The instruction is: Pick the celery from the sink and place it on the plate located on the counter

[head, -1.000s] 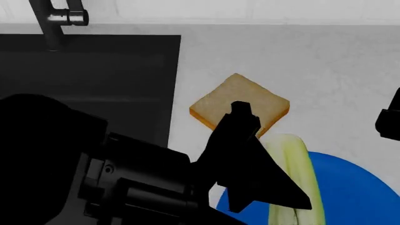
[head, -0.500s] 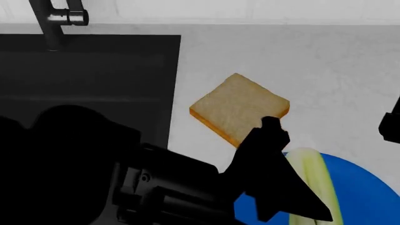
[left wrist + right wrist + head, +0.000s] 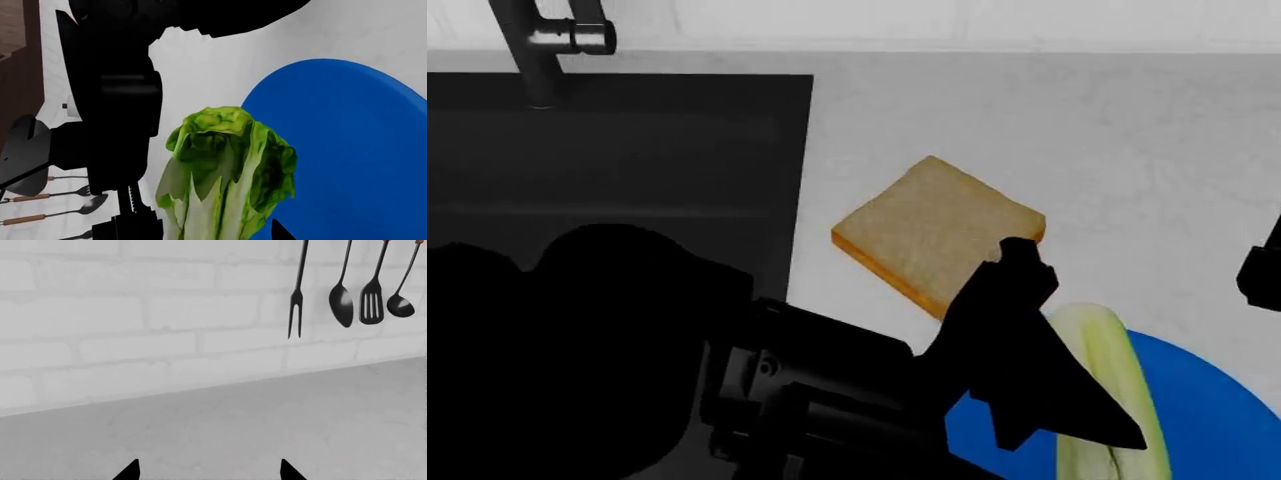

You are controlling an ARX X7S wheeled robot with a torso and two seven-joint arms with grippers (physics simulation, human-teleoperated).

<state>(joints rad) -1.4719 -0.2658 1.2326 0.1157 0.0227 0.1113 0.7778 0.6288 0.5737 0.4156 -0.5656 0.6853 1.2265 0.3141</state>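
**Celery held over the plate's edge**

Your left gripper [image 3: 1054, 400] is clamped on the celery [image 3: 1101, 390], its black fingers [image 3: 1014, 330] closed around the pale stalks. In the left wrist view the leafy green top [image 3: 227, 155] hangs partly over the rim of the blue plate [image 3: 347, 150] and partly over the white counter [image 3: 1068, 130]; whether it touches the plate, you cannot tell. Just beyond the gripper lies the bread slice [image 3: 941, 230], beside the plate. Farther to your left is the black sink [image 3: 614, 170], with the faucet [image 3: 541, 45] at its far rim. Your right gripper [image 3: 208, 472] stands with its tips apart, facing a brick wall with hanging utensils [image 3: 353, 285].
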